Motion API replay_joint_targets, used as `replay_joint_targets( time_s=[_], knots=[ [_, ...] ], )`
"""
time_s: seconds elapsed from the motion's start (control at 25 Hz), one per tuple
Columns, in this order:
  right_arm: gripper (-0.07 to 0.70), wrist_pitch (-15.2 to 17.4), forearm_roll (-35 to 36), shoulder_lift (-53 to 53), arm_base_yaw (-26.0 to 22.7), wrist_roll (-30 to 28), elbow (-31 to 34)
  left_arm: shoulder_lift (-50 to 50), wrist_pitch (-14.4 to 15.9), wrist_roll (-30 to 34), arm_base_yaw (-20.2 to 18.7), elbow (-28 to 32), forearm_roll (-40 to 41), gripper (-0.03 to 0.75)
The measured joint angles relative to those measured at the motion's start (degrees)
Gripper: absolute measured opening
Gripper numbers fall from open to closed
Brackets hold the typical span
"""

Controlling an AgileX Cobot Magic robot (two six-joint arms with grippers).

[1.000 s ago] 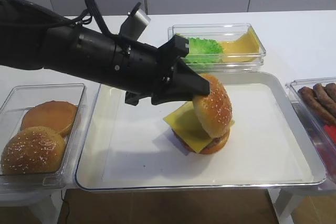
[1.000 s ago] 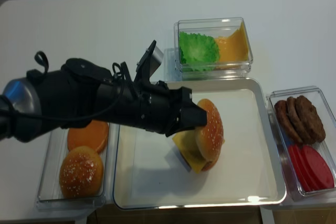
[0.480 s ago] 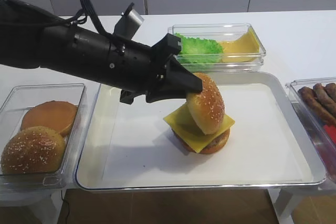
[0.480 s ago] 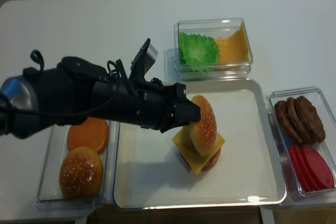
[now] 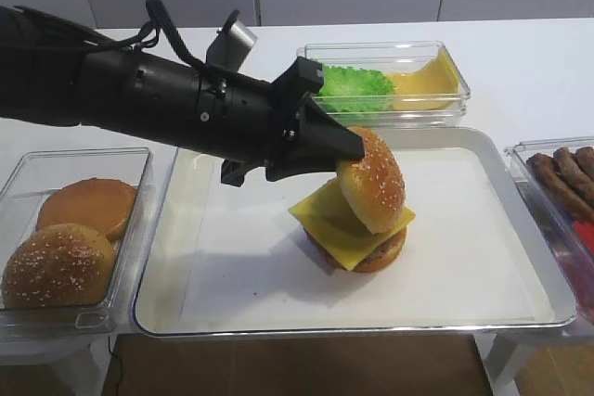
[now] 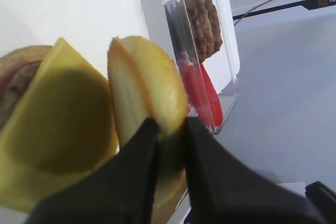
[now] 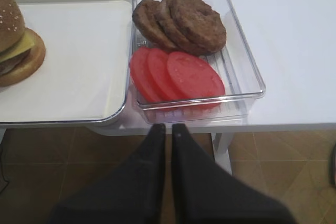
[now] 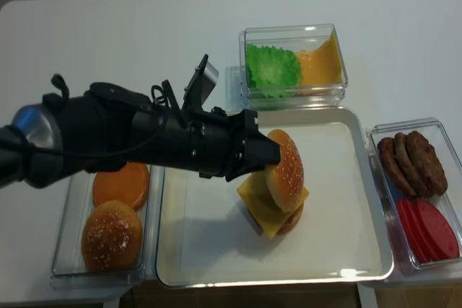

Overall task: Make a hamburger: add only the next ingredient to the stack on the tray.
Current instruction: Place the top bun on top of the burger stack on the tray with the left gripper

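Over the tray (image 5: 520, 229): left gripper (image 5: 348, 157) clamped on the bun top (image 5: 373, 181), held on edge, tilted against the stack (image 5: 357, 238).
Bun top's flat face points back toward the cheese (image 5: 339, 220), seeded dome right; needs rotating flat and centring. Right gripper (image 7: 167, 129) closed, empty, parked near the patty and tomato box (image 7: 247, 61). Nothing blocks the drop.

The stack (image 5: 357, 238) sits mid-tray (image 5: 483, 308); the next ingredient (image 5: 373, 181) tilts on edge atop it. Behind the tray — a lettuce box (image 5: 385, 81); left, a bun box (image 5: 70, 238); right, a patty box (image 7: 197, 51).
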Motion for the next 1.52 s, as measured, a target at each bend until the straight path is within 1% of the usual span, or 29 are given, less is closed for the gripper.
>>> replay_joint_targets(
  time_s=[0.28, 0.72, 1.0, 1.32, 1.52],
  knots=[
    [0.027, 0.0, 0.0, 0.0, 0.0, 0.0, 0.0, 0.0, 0.1, -0.2, 0.0, 0.0, 2.1, 0.113],
    [0.027, 0.0, 0.0, 0.0, 0.0, 0.0, 0.0, 0.0, 0.3, -0.5, 0.0, 0.0, 2.4, 0.115],
    [0.027, 0.0, 0.0, 0.0, 0.0, 0.0, 0.0, 0.0, 0.4, -0.5, 0.0, 0.0, 3.2, 0.197],
    [0.027, 0.0, 0.0, 0.0, 0.0, 0.0, 0.0, 0.0, 0.6, -0.5, 0.1, 0.0, 3.6, 0.321],
    [0.027, 0.0, 0.0, 0.0, 0.0, 0.0, 0.0, 0.0, 1.3, -0.5, 0.7, 0.0, 5.3, 0.34]
  ],
)
